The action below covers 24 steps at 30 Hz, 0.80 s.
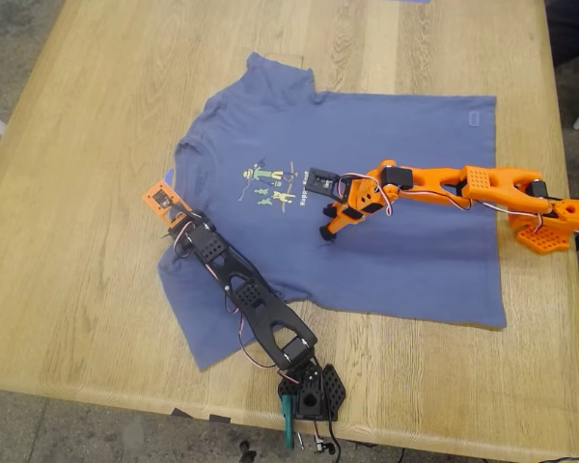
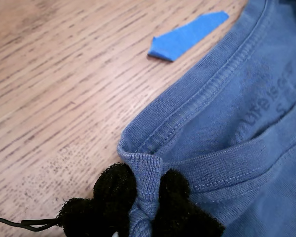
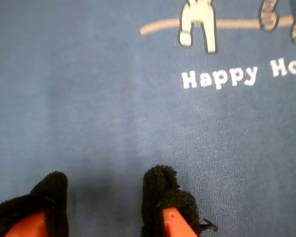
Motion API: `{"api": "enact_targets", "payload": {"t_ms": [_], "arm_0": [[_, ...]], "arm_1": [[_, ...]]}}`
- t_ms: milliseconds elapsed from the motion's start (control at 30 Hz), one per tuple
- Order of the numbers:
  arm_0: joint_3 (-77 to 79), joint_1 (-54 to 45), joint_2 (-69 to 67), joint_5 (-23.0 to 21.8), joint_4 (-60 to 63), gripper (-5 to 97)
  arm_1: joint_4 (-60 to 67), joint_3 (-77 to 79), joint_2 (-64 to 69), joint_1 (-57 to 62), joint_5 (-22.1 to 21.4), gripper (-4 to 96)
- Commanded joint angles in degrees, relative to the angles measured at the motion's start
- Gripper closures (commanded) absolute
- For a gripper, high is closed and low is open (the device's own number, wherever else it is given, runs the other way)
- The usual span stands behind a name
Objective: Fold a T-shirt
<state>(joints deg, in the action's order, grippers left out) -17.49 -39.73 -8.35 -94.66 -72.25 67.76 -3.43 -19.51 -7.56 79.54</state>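
Observation:
The slate-blue T-shirt (image 1: 396, 174) lies spread flat on the wooden table, its neck toward the exterior view's left and its hem toward the right. My first gripper (image 1: 164, 199), on the black arm, is shut on the collar's ribbed edge (image 2: 145, 173), which is bunched between the black fuzzy pads (image 2: 113, 190). My second gripper (image 1: 326, 231), on the orange arm, hovers low over the chest just beside the cartoon print (image 1: 268, 183). Its pads (image 3: 160, 190) stand apart with bare cloth between them, and white "Happy" lettering (image 3: 219, 78) shows ahead.
The black arm's base (image 1: 309, 386) sits at the table's front edge, and that arm lies across the shirt's near sleeve (image 1: 207, 333). The orange arm's base (image 1: 550, 222) is at the exterior view's right. A blue tape scrap (image 2: 187, 37) lies on the wood by the collar.

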Motion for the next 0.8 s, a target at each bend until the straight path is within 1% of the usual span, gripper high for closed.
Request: {"api": "enact_targets", "payload": {"t_ms": [0,167,300,500,567,633,767], "arm_0": [[-1.4,2.0,-9.8,-1.0,-1.8,92],[-1.4,2.5,-12.0,-1.1,-3.1,92],[-1.4,3.2,-14.7,-1.1,-5.6,92],[-1.4,4.1,-19.2,-1.3,-9.7,92],[-1.4,4.2,-20.7,-1.4,-10.6,92],[-1.4,4.3,-22.4,-1.4,-11.9,92],[-1.5,5.3,-26.5,-1.6,-16.0,92]], "arm_1": [[-0.4,-3.2,-0.1,-0.3,0.4,65.5],[-0.1,-3.2,2.5,-0.3,0.3,65.7],[-5.5,-2.4,6.0,-0.3,0.0,66.1],[-13.0,3.2,8.3,0.0,-0.2,68.7],[-11.8,2.5,9.4,0.1,0.1,70.4],[-10.2,0.4,11.3,0.1,0.1,74.6],[-8.8,-1.3,14.0,0.5,0.2,74.4]]}}
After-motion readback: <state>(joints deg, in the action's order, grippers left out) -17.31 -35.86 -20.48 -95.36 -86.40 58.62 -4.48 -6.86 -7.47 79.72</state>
